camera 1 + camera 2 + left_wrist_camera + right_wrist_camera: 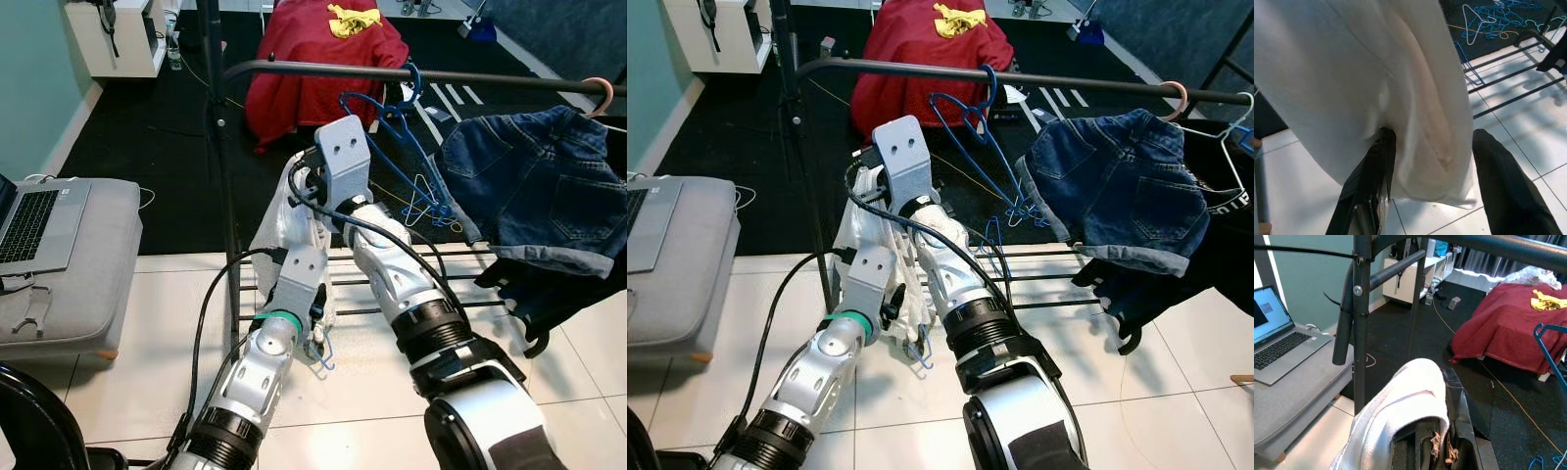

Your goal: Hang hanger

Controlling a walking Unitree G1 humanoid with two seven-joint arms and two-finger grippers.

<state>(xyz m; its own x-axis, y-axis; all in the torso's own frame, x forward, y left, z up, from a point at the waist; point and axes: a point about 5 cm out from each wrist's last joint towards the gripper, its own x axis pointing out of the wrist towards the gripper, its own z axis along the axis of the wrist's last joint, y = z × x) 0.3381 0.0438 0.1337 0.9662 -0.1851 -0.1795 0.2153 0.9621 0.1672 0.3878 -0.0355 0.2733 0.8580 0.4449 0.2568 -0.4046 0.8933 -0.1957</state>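
Observation:
A white garment (284, 230) hangs bunched between my two arms, below the black clothes rail (323, 70). A blue wire hanger hook (321, 362) pokes out under the cloth beside my left forearm. My right gripper (1432, 431) is raised at the top of the garment and shut on it, with the cloth draped over its fingers. Lower down, my left gripper (1434, 136) is open, one black finger (1371, 186) on each side of the hanging cloth. The rest of the hanger is hidden inside the garment.
Blue hangers (392, 127) and denim shorts (534, 181) hang on the rail to the right. More blue hangers (431, 211) lie on the floor. A red cover (313, 59) lies beyond the rail. At the left, a laptop (34, 220) rests on a grey cushion (88, 284).

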